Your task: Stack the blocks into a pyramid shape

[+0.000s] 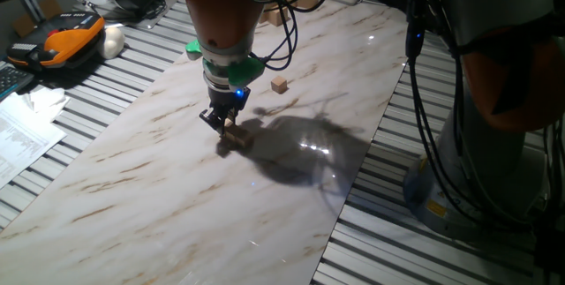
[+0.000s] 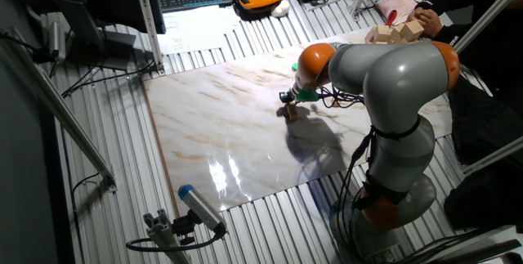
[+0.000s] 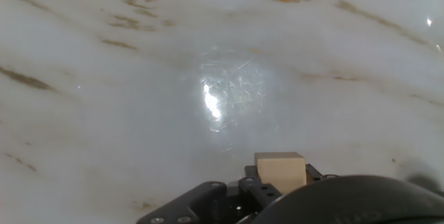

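My gripper [image 1: 226,123] hangs low over the marble board, shut on one small tan block [image 3: 280,169] that shows between the fingers at the bottom of the hand view. Just below and right of the fingertips sits a small cluster of blocks [image 1: 235,140] on the board; how many and how they are stacked is too small to tell. In the other fixed view the gripper [image 2: 287,103] stands over the same cluster [image 2: 291,114]. One more block [image 1: 280,85] lies alone farther back to the right.
The marble board [image 1: 132,188] lies on a slatted metal table. A pile of larger pale wooden blocks [image 2: 395,31] and a person's hand are at the far edge. An orange-black device [image 1: 66,40], papers [image 1: 18,135] and cables [image 1: 282,20] surround the board.
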Motion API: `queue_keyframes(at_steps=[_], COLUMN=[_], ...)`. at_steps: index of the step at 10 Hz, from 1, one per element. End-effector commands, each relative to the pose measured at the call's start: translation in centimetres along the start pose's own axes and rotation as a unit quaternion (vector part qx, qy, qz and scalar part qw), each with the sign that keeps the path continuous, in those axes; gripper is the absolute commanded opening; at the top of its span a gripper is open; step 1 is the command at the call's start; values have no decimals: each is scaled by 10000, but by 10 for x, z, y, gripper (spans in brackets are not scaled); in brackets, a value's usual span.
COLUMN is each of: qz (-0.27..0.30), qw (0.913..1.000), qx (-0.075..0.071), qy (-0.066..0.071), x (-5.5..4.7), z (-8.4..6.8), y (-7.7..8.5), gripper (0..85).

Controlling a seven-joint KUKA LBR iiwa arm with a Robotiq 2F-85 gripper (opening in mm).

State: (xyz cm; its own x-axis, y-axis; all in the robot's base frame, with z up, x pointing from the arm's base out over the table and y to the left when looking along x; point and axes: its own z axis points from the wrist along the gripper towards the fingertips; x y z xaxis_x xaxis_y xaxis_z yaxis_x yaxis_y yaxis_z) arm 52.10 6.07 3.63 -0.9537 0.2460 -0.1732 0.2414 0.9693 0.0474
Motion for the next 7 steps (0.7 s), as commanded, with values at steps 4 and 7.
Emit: queue_keyframes(at_steps=[4,7], qz=[1,1], qw=[10000,10000], qx=[-23,8], qy=[6,-2], x=[0,0], z=[0,-1], y=[0,0], gripper=[340,340])
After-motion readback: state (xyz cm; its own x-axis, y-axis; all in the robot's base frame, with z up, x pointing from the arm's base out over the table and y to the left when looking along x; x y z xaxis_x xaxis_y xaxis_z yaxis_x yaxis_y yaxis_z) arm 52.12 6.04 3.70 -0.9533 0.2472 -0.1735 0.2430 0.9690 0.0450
